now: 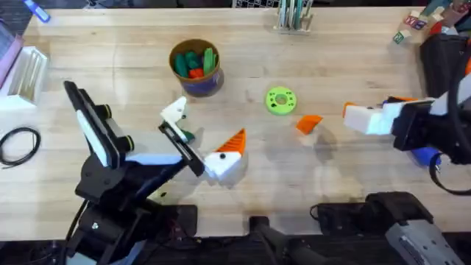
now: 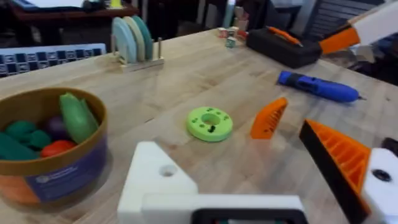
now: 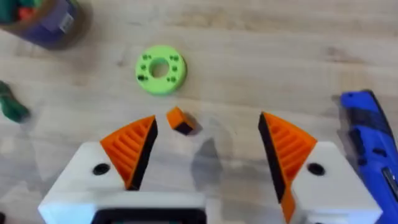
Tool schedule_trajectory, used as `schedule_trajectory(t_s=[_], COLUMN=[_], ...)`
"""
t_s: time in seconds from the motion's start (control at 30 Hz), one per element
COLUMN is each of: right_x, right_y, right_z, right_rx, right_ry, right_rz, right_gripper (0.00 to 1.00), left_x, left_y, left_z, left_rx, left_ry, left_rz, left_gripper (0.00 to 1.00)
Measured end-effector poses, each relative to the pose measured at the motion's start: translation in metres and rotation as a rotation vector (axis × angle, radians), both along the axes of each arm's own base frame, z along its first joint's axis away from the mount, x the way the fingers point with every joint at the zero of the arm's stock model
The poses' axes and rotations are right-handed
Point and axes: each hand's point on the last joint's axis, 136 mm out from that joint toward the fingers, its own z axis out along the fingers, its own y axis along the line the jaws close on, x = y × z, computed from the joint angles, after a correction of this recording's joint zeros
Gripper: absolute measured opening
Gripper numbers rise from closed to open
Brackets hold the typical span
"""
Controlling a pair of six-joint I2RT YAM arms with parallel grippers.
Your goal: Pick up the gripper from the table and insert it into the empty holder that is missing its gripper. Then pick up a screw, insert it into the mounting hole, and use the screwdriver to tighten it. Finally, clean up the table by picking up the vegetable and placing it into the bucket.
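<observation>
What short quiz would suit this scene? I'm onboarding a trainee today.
1. True or false: the loose orange gripper piece lies inside the bucket.
2. Which lies nearest that orange piece? A. the green disc B. the bucket C. the dark green vegetable
3. Fill in: the right end effector has its fingers ___ (open or shut).

Key: 1 false, it lies on the table; 2 A; 3 open.
</observation>
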Motion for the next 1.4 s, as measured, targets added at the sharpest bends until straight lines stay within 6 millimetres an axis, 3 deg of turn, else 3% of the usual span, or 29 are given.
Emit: schedule_trajectory(t_s=[0.17,0.33,0.43,0.7,1.03,1.27,1.4], right_x=[0.008,0.004,0.005,0.027,0.040,0.042,0.037], right_y=[0.005,0.021,0.035,0.048,0.050,0.053,0.056], right_z=[0.000,-0.037,-0.049,-0.081,-0.105,-0.105,-0.104], right_rx=[0.017,-0.016,-0.073,-0.292,-0.354,-0.350,-0.326], right_ry=[-0.003,0.231,0.343,0.455,0.515,0.502,0.514], right_rz=[0.023,0.146,0.266,0.423,0.456,0.465,0.480], right_gripper=[0.992,0.991,0.991,0.978,0.509,0.027,0.017], left_x=[-0.019,-0.028,-0.030,-0.032,-0.032,-0.032,-0.032], left_y=[-0.015,-0.020,-0.021,-0.022,-0.022,-0.022,-0.022], left_z=[0.000,0.000,0.000,0.000,0.000,0.000,0.000], left_rx=[-0.007,-0.009,-0.010,-0.010,-0.010,-0.010,-0.010], left_ry=[0.006,0.010,0.010,0.011,0.011,0.011,0.011], left_rz=[-0.141,-0.202,-0.215,-0.228,-0.228,-0.228,-0.228], left_gripper=[0.993,0.993,0.993,0.994,0.994,0.993,0.992])
